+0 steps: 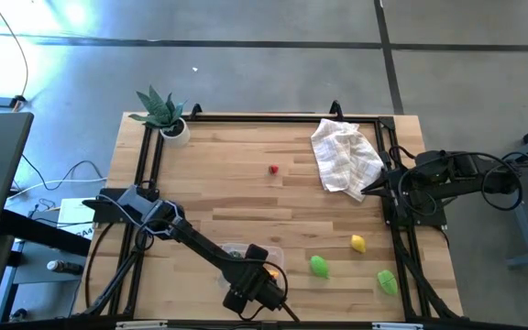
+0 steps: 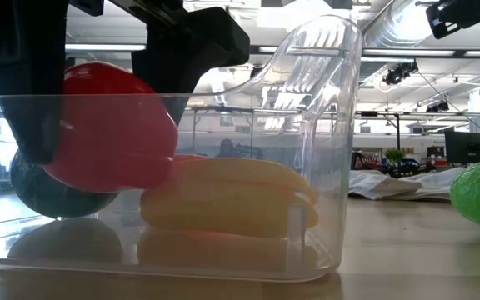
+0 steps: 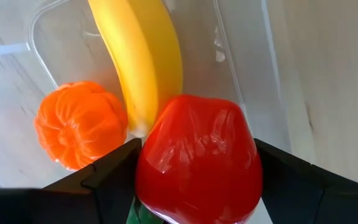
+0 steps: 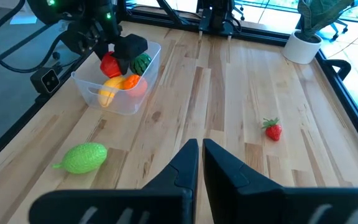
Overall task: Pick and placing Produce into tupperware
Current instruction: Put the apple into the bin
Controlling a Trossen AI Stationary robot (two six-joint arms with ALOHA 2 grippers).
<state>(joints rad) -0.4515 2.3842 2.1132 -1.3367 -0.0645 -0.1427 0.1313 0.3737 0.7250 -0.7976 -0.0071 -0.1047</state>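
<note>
My left gripper is at the table's near edge, over the clear tupperware, and is shut on a glossy red toy fruit. Inside the tupperware lie a yellow banana, an orange and a dark green round piece. On the wood lie a strawberry, a lemon and two green pieces. My right gripper is shut and waits at the table's right edge. My left gripper pinches the red fruit between its two fingers, one finger on each flank of the fruit. The fingers come from above, pointing down into the tupperware. The red fruit sits upright inside the walls, above the floor, beside the banana.
A white checked cloth lies crumpled at the far right. A spiky green plant in a white pot stands at the far left corner. A black frame runs along the table's edges. The middle of the table is bare wood.
</note>
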